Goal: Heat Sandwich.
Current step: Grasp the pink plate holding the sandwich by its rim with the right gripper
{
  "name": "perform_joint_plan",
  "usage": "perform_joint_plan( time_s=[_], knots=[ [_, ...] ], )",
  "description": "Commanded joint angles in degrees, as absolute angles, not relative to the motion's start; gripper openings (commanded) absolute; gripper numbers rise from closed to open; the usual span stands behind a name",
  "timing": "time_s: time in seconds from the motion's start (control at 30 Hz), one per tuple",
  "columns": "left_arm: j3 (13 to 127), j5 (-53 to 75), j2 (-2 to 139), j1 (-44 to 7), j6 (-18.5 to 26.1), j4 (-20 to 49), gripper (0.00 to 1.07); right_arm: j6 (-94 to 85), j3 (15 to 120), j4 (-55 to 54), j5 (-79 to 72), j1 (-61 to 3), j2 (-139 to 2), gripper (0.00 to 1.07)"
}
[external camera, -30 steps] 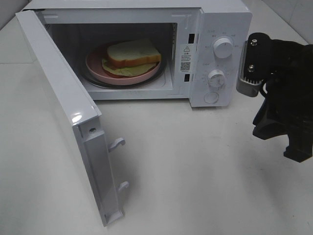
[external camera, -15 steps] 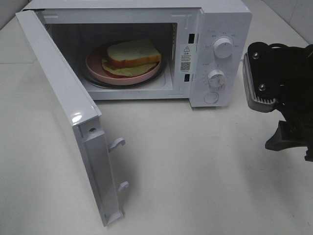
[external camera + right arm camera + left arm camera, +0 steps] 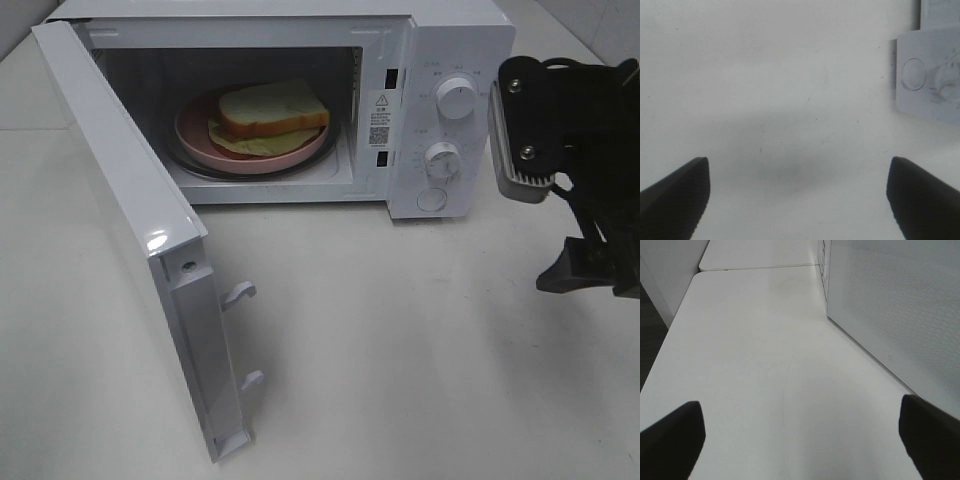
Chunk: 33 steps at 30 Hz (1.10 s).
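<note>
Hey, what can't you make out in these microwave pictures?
Markings around the upper dial: too small to read, exterior high view.
Left tool: out of the exterior high view; mostly cut off by the frame edge in the left wrist view.
Right tool: mostly cut off by the frame edge in the right wrist view.
Sandwich: far side hidden behind its own bread, exterior high view.
</note>
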<state>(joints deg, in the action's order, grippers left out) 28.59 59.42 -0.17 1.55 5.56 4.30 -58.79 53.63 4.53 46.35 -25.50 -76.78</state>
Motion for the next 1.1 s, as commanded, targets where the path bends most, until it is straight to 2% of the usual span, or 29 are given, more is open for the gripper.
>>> perform_joint_plan(
  time_s=[0.03, 0.67, 1.1],
  knots=[
    [28.3, 58.96, -1.78, 1.55, 5.27, 4.64, 1.03, -58.67, 56.67, 6.7, 47.1, -27.9, -79.24, 0.91],
    [28.3, 58.96, -1.78, 1.55, 5.27, 4.64, 1.03, -58.79, 74.14, 8.59, 45.15, -34.84, -95.0, 0.87],
    [28.3, 58.96, -1.78, 1.55, 5.27, 4.64, 1.03, -58.16, 82.39, 9.22, 41.6, -36.21, -103.36, 0.86]
  ],
)
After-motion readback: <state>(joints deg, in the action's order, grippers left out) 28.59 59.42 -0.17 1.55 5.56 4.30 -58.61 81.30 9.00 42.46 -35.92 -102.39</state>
